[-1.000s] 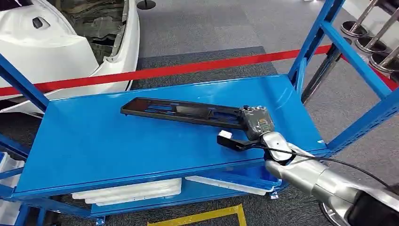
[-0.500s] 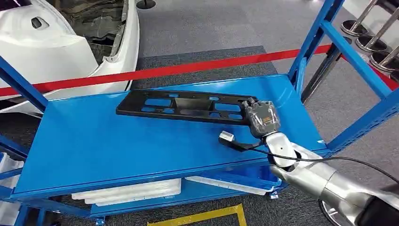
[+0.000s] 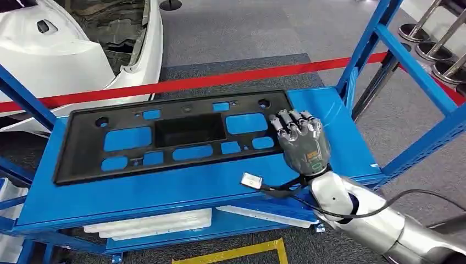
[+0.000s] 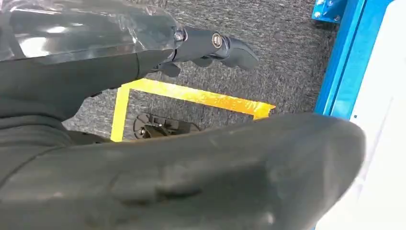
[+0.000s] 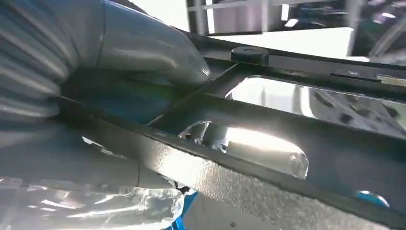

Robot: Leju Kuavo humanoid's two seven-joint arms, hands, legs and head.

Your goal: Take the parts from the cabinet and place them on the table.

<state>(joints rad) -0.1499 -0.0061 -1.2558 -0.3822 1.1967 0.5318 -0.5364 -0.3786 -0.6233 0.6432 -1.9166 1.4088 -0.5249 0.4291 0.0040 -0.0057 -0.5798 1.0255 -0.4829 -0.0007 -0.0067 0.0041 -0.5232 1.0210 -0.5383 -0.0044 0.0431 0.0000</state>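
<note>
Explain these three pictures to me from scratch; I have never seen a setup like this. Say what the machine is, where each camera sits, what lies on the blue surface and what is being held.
This is a humanoid robot with two silver arms and many-fingered hands. The wide picture comes from a camera high on its body, looking forward and down. There its right hand grips the right end of a large black plastic panel with cut-out windows, tipped up towards the camera over the blue shelf. White trays lie on the level below, and a red barrier tape and a white car body stand behind. The other two pictures come from cameras at the wrists. The right one shows the thumb against the panel's frame, close up. The left one shows the left hand above grey carpet and yellow floor tape, holding nothing.
</note>
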